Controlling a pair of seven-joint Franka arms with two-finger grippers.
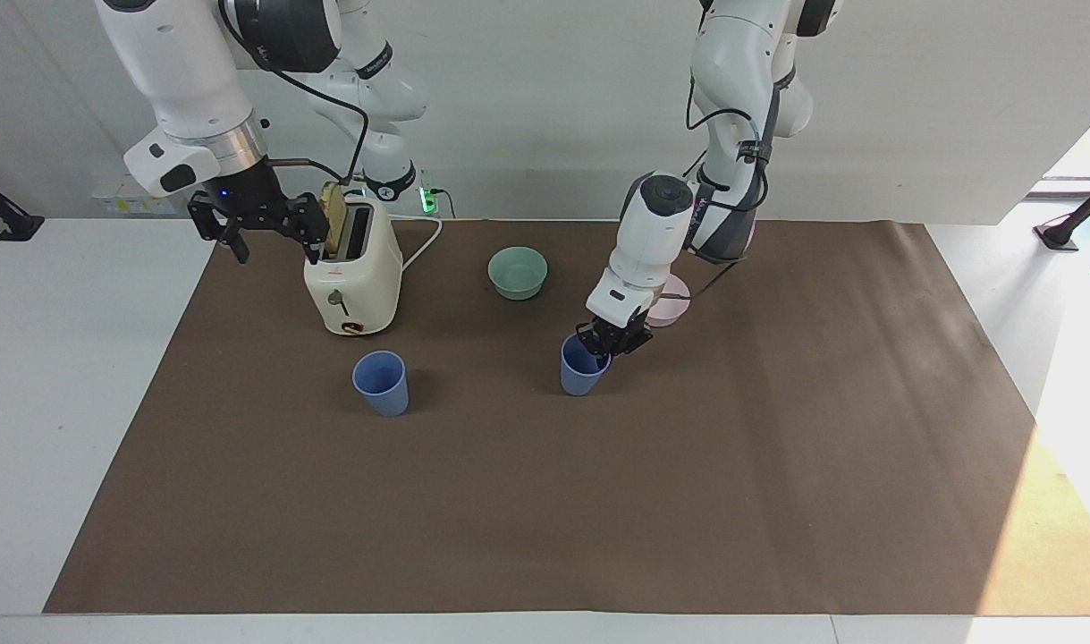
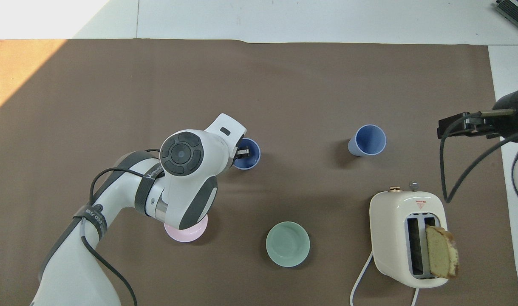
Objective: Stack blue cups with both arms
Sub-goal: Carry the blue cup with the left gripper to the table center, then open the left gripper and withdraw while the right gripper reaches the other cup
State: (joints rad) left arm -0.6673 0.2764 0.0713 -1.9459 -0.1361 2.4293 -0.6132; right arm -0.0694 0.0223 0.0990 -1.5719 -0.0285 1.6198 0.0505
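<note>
Left gripper (image 1: 604, 345) of mine pinches the rim of one blue cup (image 1: 581, 367) standing mid-mat, beside the second blue cup (image 1: 381, 383) in front of the toaster (image 1: 352, 279). Right gripper (image 1: 257, 224) waits with fingers apart beside the toaster.

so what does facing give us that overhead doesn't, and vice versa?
Facing only: both arms' bases, the wall, and the left gripper seen side-on at the rim of a blue cup; right gripper whole, waiting over the table beside the toaster.
Overhead only: down into the toaster's slots, with the bread slice leaning out; the left arm covers part of the pink bowl.
Both: second blue cup standing alone, green bowl, brown mat.
</note>
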